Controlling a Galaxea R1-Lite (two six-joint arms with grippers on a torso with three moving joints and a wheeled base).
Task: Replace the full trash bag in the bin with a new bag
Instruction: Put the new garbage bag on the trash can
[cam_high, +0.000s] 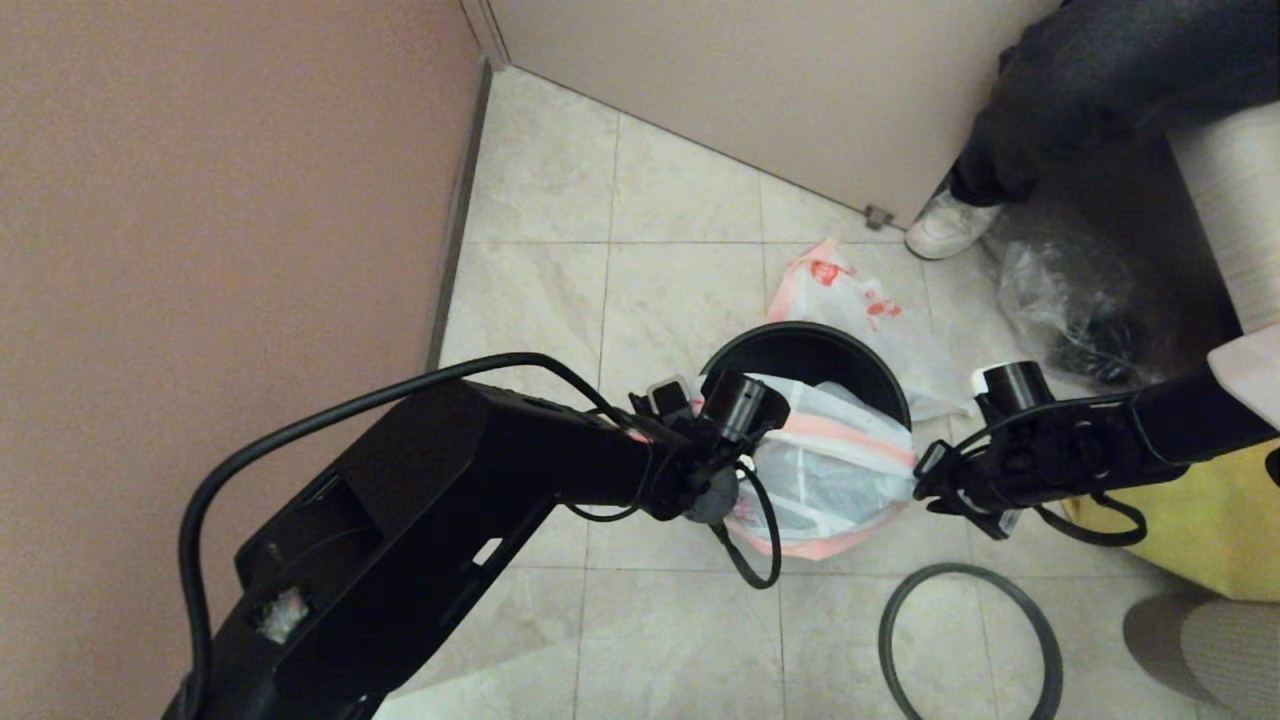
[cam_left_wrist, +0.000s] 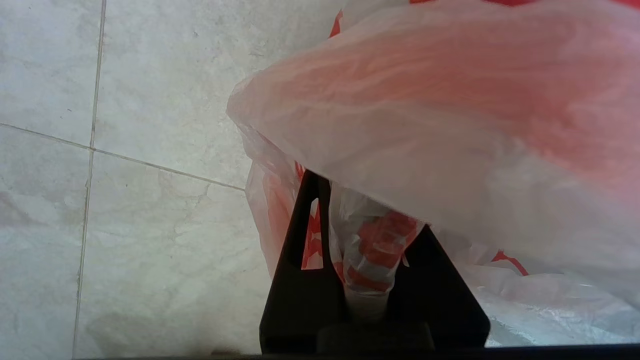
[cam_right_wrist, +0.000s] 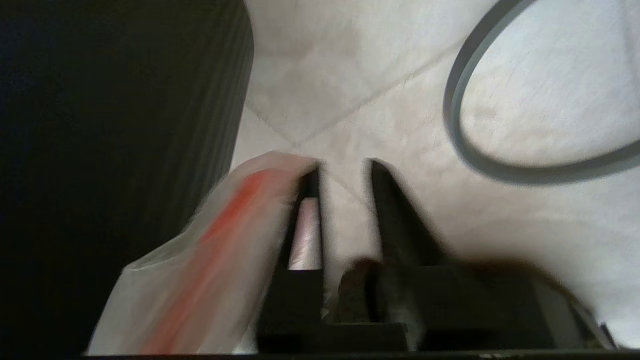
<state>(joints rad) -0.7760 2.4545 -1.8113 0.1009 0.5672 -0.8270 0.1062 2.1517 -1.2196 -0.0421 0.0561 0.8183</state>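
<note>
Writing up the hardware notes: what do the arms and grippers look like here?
Both arms are matte black with boxy links. A loose black cable loops along the left arm. Each wrist carries a black cylindrical camera. The left gripper and right gripper have flat, tapering black jaws.

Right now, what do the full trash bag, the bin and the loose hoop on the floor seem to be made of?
The full trash bag: thin, glossy translucent plastic film, since it wrinkles and grey contents show through. The bin: probably hard black plastic, with a smooth, slightly shiny rim and a finely ribbed outer wall in the right wrist view. The hoop: likely rigid dark grey plastic, matte; rubber cannot be ruled out.
</note>
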